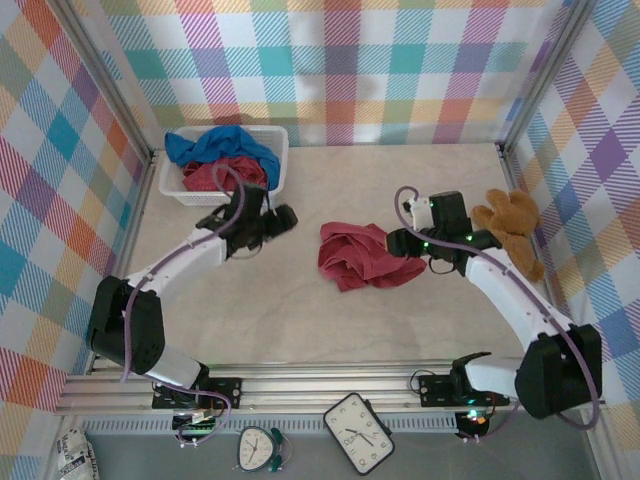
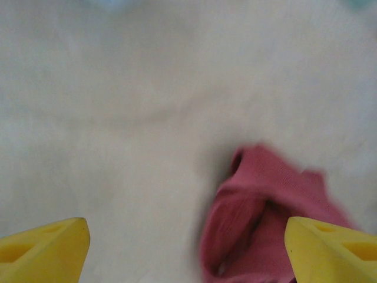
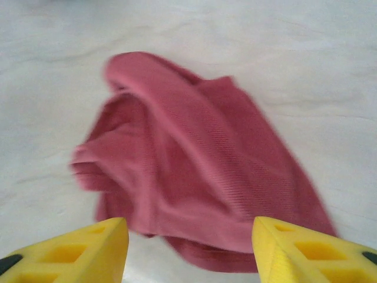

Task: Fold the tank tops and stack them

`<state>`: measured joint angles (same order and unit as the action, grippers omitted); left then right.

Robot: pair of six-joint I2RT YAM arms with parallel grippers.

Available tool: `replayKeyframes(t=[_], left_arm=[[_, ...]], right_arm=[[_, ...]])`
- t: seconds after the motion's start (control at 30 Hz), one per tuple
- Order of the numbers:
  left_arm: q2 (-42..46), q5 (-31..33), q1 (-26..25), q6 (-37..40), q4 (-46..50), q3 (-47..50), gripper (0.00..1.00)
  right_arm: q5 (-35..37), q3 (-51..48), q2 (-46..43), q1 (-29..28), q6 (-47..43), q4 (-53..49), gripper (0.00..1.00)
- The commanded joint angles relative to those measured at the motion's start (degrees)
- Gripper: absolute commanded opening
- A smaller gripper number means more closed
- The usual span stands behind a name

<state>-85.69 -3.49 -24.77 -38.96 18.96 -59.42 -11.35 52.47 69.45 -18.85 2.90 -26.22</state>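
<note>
Top external view: one dark red tank top point(image 1: 355, 256) lies crumpled on the worktop point(image 1: 300, 325), between your two arms. Your right hand point(image 1: 396, 243) is above the heap's right part, well clear of it. Your left hand point(image 1: 286, 218) is well apart from the heap, on its left side.

- Right hand is the nearer. Its fingers stand apart with nothing clamped, and the cloth lies ahead of them in the right wrist view.
- Left hand's fingers are spread wide and empty. The heap lies ahead and to the right in the left wrist view.
- The heap is bunched and slightly wider left to right, with no hem or strap readable.
- The white mesh basket point(image 1: 169, 180) at far left holds the blue tank top point(image 1: 215, 146) and the second dark red tank top point(image 1: 226, 173).
- The teddy bear point(image 1: 513, 226) is at far right, beside the right arm.

Judgement: no top is folded yet. The heap needs spreading flat first.
</note>
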Motion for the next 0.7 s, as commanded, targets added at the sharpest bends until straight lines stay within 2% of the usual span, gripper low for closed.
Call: replayKeyframes(t=[0.0, 0.13, 0.27, 0.37, 0.67], left_arm=[[2.04, -3.31, -3.57, -0.27, -1.13, 4.34, 0.85], [-0.27, -3.67, -8.24, -5.44, -7.78, 6.85, 0.79], [-5.66, -4.07, -10.78, -6.64, -10.63, 6.09, 0.74], [-9.7, -5.92, -11.61, -7.13, -15.04, 5.17, 0.72], [-19.0, -7.94, -12.71, -7.36, -16.21, -0.99, 0.58]], right_arm=[[-4.81, -3.38, -0.39, -4.82, 4.07, 2.62, 0.59], [-1.74, -5.67, 3.88, -9.19, 7.05, 6.89, 0.59], [8.93, -6.2, 8.39, -13.28, 6.33, 10.87, 0.6], [13.54, -6.98, 10.98, -13.84, 5.98, 14.66, 0.61], [24.5, -5.18, 19.02, -14.2, 6.49, 15.43, 0.59]])
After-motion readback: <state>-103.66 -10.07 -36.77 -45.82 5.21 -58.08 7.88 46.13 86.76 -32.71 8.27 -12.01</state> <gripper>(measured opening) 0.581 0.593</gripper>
